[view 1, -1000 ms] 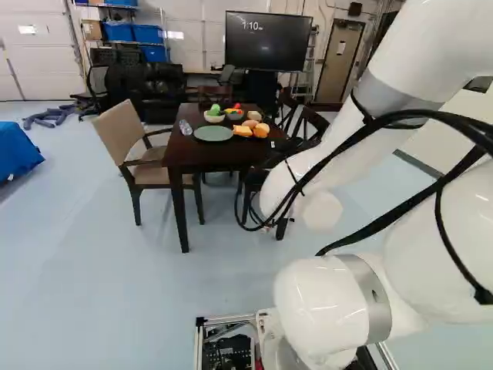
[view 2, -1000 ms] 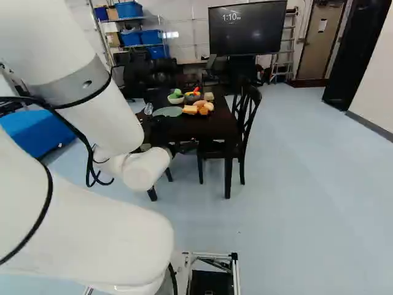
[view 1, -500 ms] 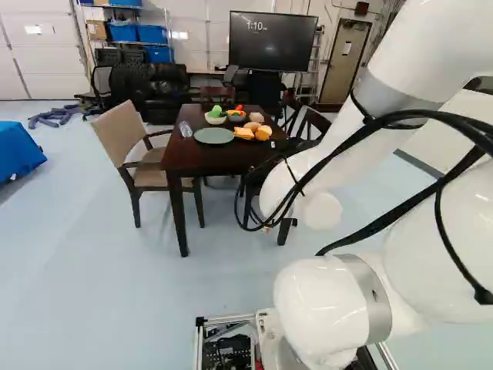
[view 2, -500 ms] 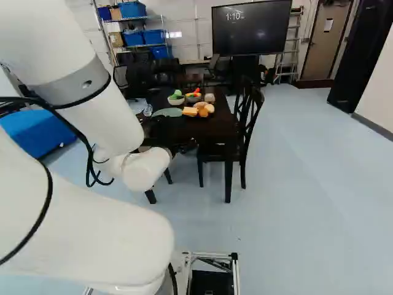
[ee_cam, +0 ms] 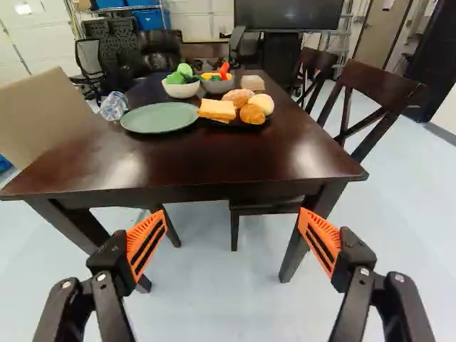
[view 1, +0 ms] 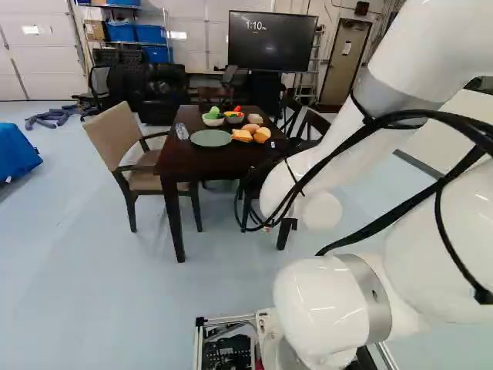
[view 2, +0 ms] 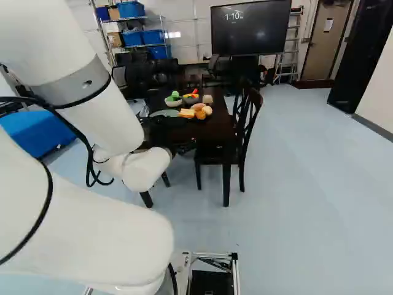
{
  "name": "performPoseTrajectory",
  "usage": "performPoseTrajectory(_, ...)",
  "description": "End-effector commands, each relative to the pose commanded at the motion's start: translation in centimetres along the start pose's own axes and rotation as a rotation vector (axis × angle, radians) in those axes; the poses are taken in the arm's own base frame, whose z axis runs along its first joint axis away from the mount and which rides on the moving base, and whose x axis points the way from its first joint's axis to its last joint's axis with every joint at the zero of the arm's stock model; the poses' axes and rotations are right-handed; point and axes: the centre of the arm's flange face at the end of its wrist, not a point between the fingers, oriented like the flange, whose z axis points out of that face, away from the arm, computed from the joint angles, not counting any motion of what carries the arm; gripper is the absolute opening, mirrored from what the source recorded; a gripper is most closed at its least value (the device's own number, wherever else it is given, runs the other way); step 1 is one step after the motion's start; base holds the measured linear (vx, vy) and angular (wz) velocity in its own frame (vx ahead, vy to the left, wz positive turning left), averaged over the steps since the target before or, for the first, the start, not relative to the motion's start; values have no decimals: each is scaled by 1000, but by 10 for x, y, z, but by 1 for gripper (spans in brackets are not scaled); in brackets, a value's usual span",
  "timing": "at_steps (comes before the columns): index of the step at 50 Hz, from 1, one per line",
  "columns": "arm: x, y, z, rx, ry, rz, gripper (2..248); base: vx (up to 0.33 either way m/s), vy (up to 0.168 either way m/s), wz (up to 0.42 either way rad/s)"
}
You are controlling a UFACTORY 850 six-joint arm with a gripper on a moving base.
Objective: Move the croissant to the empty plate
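Gripper (ee_cam: pixel 233 222) wide open, empty, likely spread to clear croissant (ee_cam: pixel 252 114) at 12 o'clock; green plate (ee_cam: pixel 160 119), 11 o'clock, bare to receive it.

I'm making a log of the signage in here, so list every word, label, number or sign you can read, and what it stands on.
"1:10" on the large dark screen beyond the table; the small characters after it are too blurred to read.
White sheet on the door: anything on it is too small to read.
Green plate, gripper: no readable text.
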Motion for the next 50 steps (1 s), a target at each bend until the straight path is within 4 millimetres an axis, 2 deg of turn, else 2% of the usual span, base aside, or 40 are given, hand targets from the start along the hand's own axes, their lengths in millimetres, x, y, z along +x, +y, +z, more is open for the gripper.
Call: performPoseTrajectory(50, 0, 0, 0, 0, 0, 0, 247, 59, -27, 1)
